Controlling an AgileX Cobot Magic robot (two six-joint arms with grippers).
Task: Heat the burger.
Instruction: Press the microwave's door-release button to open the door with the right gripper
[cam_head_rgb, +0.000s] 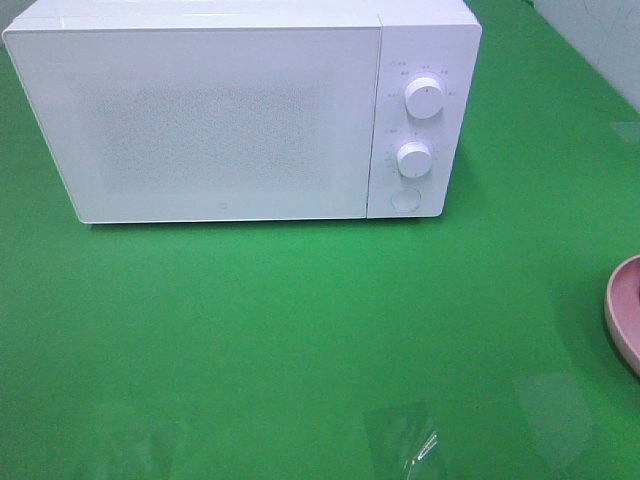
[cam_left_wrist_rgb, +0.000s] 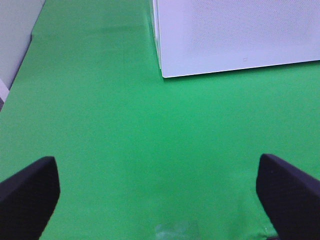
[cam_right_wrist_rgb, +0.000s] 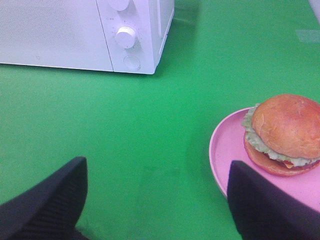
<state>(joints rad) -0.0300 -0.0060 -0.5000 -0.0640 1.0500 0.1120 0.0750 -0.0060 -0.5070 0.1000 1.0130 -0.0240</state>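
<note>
Overhead catches only the pink plate (cam_head_rgb: 625, 310) at the frame's right edge; right wrist view shows the burger (cam_right_wrist_rgb: 282, 132) on it. Jaws of left gripper (cam_left_wrist_rgb: 159, 197) and right gripper (cam_right_wrist_rgb: 160, 202) are apart, empty.

Your high camera looks steeply down from the near side onto the green table (cam_head_rgb: 300, 330). It takes in the microwave (cam_head_rgb: 200, 120) at the far side and only a sliver of the pink plate (cam_head_rgb: 627, 310) at the right edge. Your left wrist camera sits low and faces far, past the left gripper (cam_left_wrist_rgb: 155, 170), toward the microwave's front lower left corner. Your right wrist camera, also low, looks far and leftward past the right gripper (cam_right_wrist_rgb: 157, 172). It shares the microwave's lower dial (cam_right_wrist_rgb: 126, 36) and the plate with the high view, from closer.
</note>
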